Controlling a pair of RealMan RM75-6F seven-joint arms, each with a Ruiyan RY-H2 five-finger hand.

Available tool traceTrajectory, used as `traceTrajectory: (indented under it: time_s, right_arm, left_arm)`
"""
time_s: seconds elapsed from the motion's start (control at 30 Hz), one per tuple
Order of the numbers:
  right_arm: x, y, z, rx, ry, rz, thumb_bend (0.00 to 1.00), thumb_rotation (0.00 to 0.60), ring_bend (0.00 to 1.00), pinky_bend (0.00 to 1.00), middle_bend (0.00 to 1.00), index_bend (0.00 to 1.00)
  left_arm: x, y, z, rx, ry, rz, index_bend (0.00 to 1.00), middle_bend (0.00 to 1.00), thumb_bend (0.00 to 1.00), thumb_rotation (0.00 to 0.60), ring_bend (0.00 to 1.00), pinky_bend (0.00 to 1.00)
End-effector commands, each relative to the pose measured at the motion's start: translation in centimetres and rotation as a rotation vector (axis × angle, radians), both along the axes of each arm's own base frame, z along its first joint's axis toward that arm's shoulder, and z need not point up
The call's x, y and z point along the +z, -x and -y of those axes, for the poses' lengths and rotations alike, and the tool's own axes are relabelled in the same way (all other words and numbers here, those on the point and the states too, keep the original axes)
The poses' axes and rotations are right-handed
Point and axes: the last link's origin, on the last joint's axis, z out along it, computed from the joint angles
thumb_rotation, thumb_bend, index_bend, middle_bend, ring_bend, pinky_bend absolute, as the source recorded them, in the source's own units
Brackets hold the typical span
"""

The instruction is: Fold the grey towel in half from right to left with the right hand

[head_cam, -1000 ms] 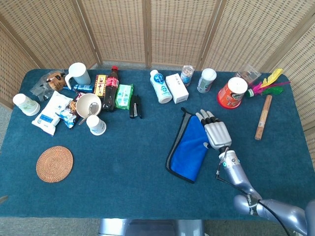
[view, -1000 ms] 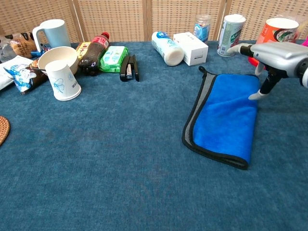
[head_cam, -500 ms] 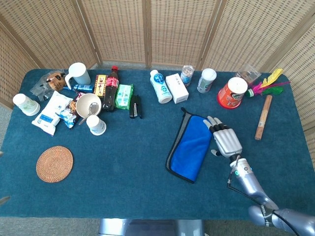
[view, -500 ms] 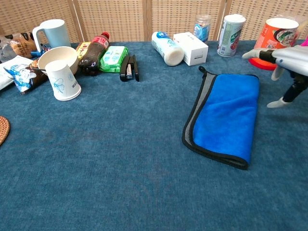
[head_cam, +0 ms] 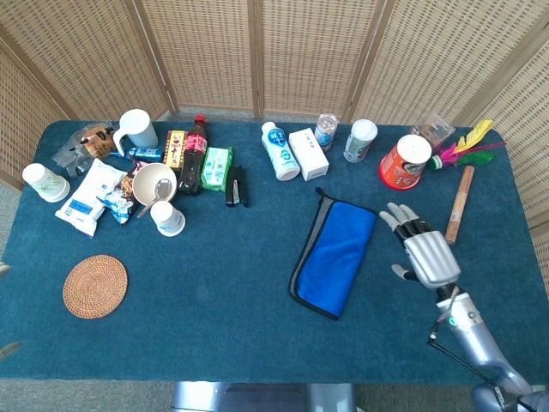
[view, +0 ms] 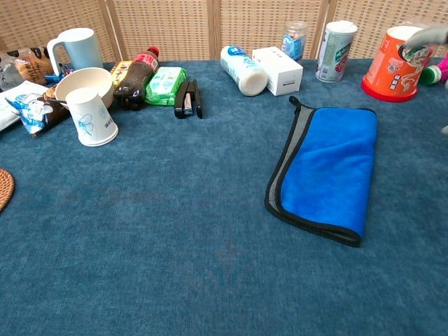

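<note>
**Towel looks folded, right hand clear of it**

Head view: the grey towel (head_cam: 335, 256) lies doubled over near the middle-right of the tabletop (head_cam: 232, 275), blue side up, with a strip of grey lining and dark edging showing along its left side. To me the right-to-left fold looks done. The right hand (head_cam: 424, 251) sits above the cloth-covered surface just to the right of the towel, not touching it, fingers (head_cam: 397, 218) spread wide and holding nothing. The left hand is barely in this shot, just fingertips at the left edge. A wooden stick (head_cam: 458, 204) and an orange cup (head_cam: 405, 161) are close to the hand's far side.

Chest view: same towel (view: 323, 171), top layer sitting a bit short of the bottom one so the grey strip stays visible on the left, and the small loop at the far corner sticks out. Only a grey blur of the right hand (view: 424, 33) shows at the top right edge, in front of the orange cup (view: 391, 61), so I can't tell the finger state from here. No left hand in this view.

What could go wrong, just my guess: with those fingers so wide, any sweep to the side could clip the stick or tip that cup. And if the hand drops low going back over the towel, a fingertip could catch the top layer and drag it open again
</note>
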Motion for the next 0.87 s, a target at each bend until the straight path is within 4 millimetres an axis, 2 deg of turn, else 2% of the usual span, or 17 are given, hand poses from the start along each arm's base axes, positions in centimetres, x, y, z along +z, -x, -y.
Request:
traceTrajectory:
  time_s: [0.03,0.07,0.1,0.23,0.47,0.77,0.87]
  right_arm:
    - [2.7,1.6,-2.7,0.016,0.131,0.01,0.0,0.593,0.0,0.29,0.03,0.07]
    - [3.2,1.8,-3.2,0.004,0.148,0.032,0.0,0.572,0.0,0.26,0.01,0.06]
    - [4.6,2.4,-4.6,-0.041,0.198,0.101,0.0,0.547,0.0,0.23,0.0,0.06]
    - [6.0,2.9,-7.0,-0.08,0.233,0.159,0.0,0.499,0.0,0.19,0.0,0.05]
    - [7.4,3.8,-9.3,-0.122,0.29,0.162,0.0,0.494,0.0,0.19,0.0,0.05]
    - [7.8,4.5,-11.0,-0.155,0.322,0.15,0.0,0.497,0.0,0.17,0.0,0.05]
    - [7.7,5.0,-11.3,-0.174,0.331,0.115,0.0,0.536,0.0,0.13,0.0,0.07]
  left_arm:
    - [-0.3,0.0,0.0,0.004,-0.025,-0.014,0.0,0.0,0.19,0.6,0.0,0.01]
    - [-0.3,-0.1,0.0,0.005,-0.035,-0.015,0.0,0.0,0.19,0.6,0.0,0.0]
    - [-0.3,-0.1,0.0,0.01,-0.066,-0.015,0.0,0.0,0.19,0.6,0.0,0.0]
    - [-0.8,-0.1,0.0,0.018,-0.109,-0.01,0.0,0.0,0.18,0.6,0.0,0.0]
    - [-1.5,0.5,0.2,0.033,-0.132,-0.011,0.0,0.0,0.18,0.6,0.0,0.0]
    - [-1.7,1.0,0.1,0.005,-0.155,-0.069,0.0,0.0,0.18,0.6,0.0,0.0]
    - [-1.8,1.0,0.3,-0.004,-0.167,-0.09,0.0,0.0,0.17,0.6,0.0,0.0]
